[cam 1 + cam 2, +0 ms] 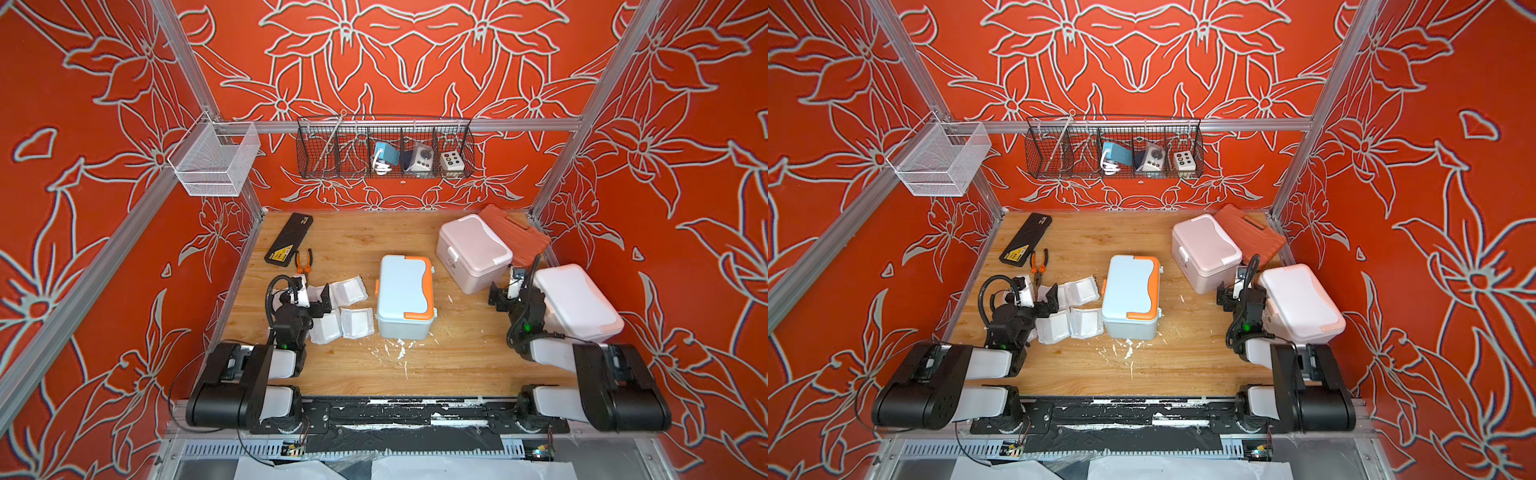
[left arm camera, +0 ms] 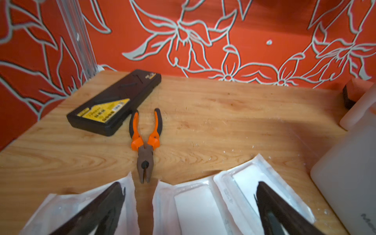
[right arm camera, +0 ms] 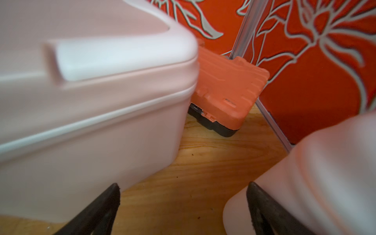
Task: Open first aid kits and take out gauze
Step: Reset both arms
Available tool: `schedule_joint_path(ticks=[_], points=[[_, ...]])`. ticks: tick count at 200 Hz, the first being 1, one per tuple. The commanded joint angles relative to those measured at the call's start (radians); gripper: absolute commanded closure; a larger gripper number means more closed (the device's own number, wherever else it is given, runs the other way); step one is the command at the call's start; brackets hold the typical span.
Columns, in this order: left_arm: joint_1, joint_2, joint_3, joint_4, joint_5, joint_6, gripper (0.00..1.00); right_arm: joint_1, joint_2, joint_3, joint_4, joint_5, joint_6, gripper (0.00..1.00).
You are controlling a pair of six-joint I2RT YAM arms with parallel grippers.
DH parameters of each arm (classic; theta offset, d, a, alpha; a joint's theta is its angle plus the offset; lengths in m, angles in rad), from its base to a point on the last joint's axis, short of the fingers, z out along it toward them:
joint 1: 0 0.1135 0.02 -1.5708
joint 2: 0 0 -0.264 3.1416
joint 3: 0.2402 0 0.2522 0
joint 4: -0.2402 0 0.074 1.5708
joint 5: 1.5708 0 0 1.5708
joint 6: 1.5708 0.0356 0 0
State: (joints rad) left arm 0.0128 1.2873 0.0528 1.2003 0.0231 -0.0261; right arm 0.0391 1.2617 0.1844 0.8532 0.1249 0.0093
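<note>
Three first aid kits stand shut on the wooden table in both top views. The blue-grey one with orange trim (image 1: 405, 301) (image 1: 1131, 297) is in the middle. The pale pink one (image 1: 473, 251) (image 3: 91, 101) is at the back right, and the white one with peach trim (image 1: 577, 303) (image 3: 325, 173) is at the right wall. Several gauze packets (image 1: 353, 322) (image 1: 1086, 322) (image 2: 195, 207) lie flat to the left of the blue-grey kit. My left gripper (image 1: 324, 299) (image 2: 190, 185) hovers open just over them, holding nothing. My right gripper (image 1: 496, 297) (image 3: 183, 185) is open and empty, low between the pink kit and the white kit.
A flat black case with a yellow label (image 1: 289, 245) (image 2: 114, 101) and orange-handled pliers (image 1: 303, 262) (image 2: 145, 142) lie at the back left. A ribbed orange-red tool case (image 1: 513, 235) (image 3: 225, 89) leans behind the pink kit. A black wire basket (image 1: 384, 149) and a white mesh basket (image 1: 216, 162) hang on the walls.
</note>
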Motion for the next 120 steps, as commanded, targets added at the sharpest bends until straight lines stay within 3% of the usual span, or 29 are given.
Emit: schedule_joint_path(ticks=[1, 40, 71, 85, 104, 120], points=[[-0.003, -0.042, -0.05, 0.078, -0.06, -0.02, 0.02, -0.007, -0.005, -0.012, 0.078, 0.04, 0.017, 0.03], [-0.004, 0.001, -0.018, 0.057, -0.046, -0.014, 0.02, -0.007, 0.022, -0.028, 0.127, 0.042, 0.023, 0.03], [-0.021, 0.128, 0.041, 0.074, -0.072, 0.0, 0.02, -0.024, 0.163, 0.129, -0.008, -0.195, -0.048, 0.02], [-0.028, 0.118, 0.062, 0.015, -0.046, 0.021, 0.02, -0.028, 0.11, 0.119, -0.063, -0.131, -0.028, 0.02], [-0.028, 0.112, 0.06, 0.009, -0.043, 0.02, 0.02, -0.013, 0.161, 0.143, -0.043, -0.062, -0.022, 0.02], [-0.028, 0.116, 0.058, 0.019, -0.045, 0.021, 0.02, -0.005, 0.155, 0.148, -0.075, -0.086, -0.035, 0.02]])
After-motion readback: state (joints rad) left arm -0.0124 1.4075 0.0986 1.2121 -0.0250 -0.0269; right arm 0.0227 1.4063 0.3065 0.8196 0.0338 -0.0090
